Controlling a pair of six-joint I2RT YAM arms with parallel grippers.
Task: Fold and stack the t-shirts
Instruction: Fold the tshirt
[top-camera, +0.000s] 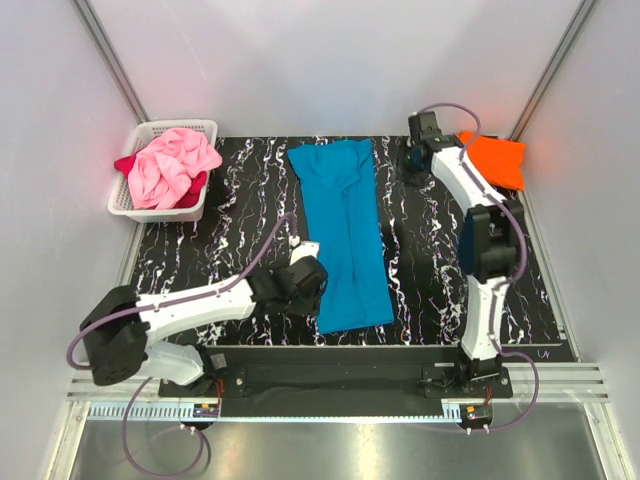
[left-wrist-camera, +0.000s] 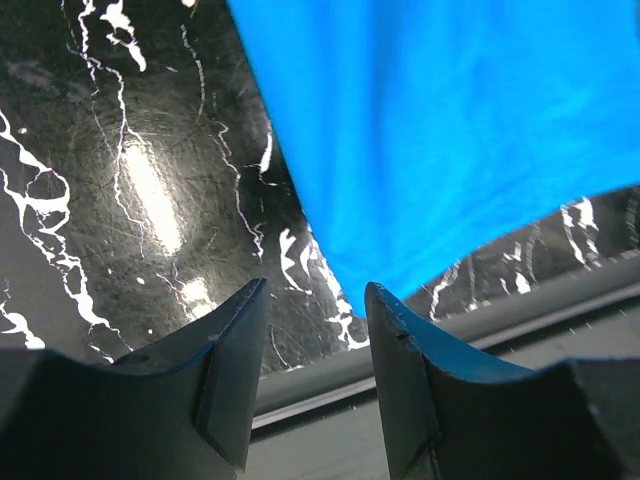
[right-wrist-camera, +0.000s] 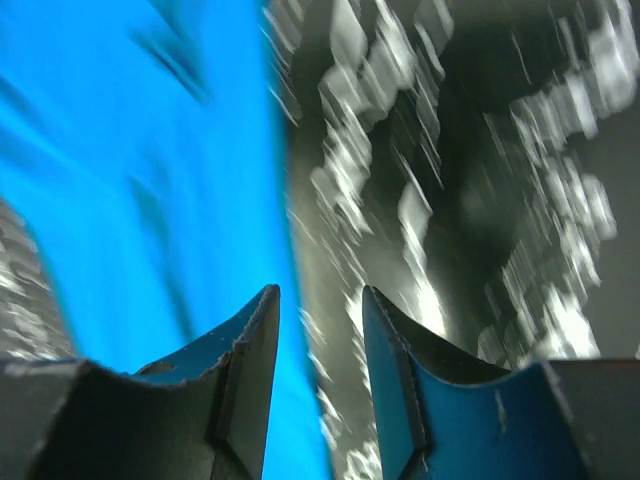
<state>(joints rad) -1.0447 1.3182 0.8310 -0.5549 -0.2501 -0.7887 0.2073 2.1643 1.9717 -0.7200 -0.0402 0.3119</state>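
Basically black white-veined marble tabletop sits between plain white walls, turquoise t-shirt flat mid-table, left gripper and right gripper both narrowly parted, empty.

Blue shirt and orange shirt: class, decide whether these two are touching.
Apart. The top view shows the blue shirt in the middle and the orange shirt at the far right corner, with bare table between them.

Bright, even light from above in the top view, faint soft shadows, white glare streak on glossy black white-veined marble tabletop in left wrist view, right wrist view heavily motion-blurred, turquoise blue cloth t-shirt smeared
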